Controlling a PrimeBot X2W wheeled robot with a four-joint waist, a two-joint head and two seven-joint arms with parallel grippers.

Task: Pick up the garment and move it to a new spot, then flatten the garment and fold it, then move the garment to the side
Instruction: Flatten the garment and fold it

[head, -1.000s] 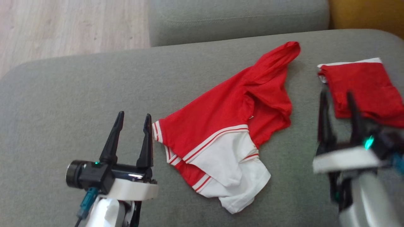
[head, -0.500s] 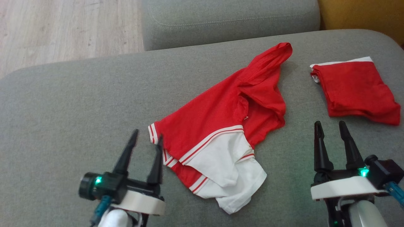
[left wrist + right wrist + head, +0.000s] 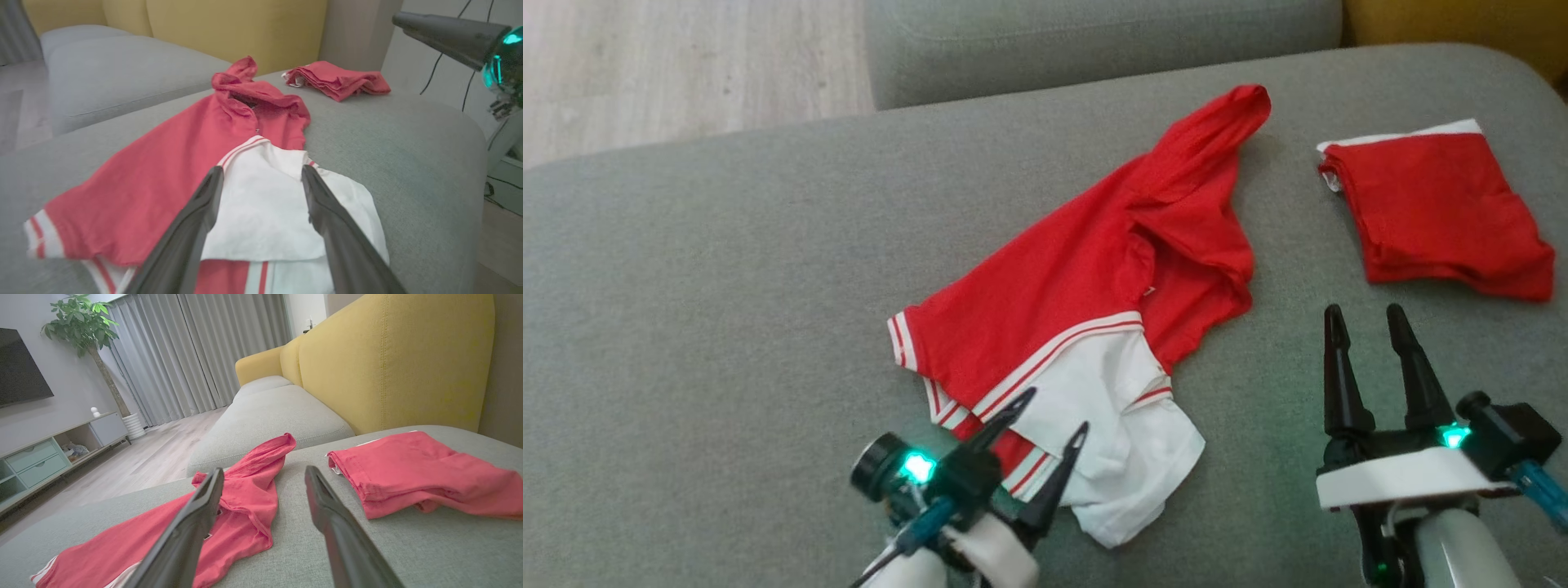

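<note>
Head view: grey sofa seat cushion [image 3: 727, 269] takes up most of the frame, woven fabric, rounded edge at left. A second grey cushion [image 3: 1094, 33] sits behind it. Pale wood floor [image 3: 686, 65] is top left and the yellow backrest [image 3: 1445, 20] top right. Right wrist view shows the room: long grey curtains [image 3: 196, 351], a dark TV [image 3: 20, 367] on the left wall, a potted plant [image 3: 81, 322] by the curtains, and a low cabinet [image 3: 41, 457] with pale green drawers under the TV.

Red and white shirt [image 3: 1078, 302] lies mid-cushion, unfolded and crumpled. Its red part runs diagonally toward the far edge; the white part with red stripes is nearest the robot. Folded red garment [image 3: 1437, 212] lies well apart at the right, white edge along its far side.

Left gripper [image 3: 1058, 408] is over the shirt's white near corner, fingers spread, nothing pinched between them. Whether the tips touch the cloth I cannot tell. Right gripper [image 3: 1364, 309] is over bare cushion between the shirt and the folded piece, fingers apart, empty.

Hard to read: the far end of the shirt is bunched, so sleeve or collar is unclear. A small tag near the shirt's middle is too small to make out. Both arms are cut off by the bottom edge. In the left wrist view the other gripper's finger is blurred at top right beside a teal light.
</note>
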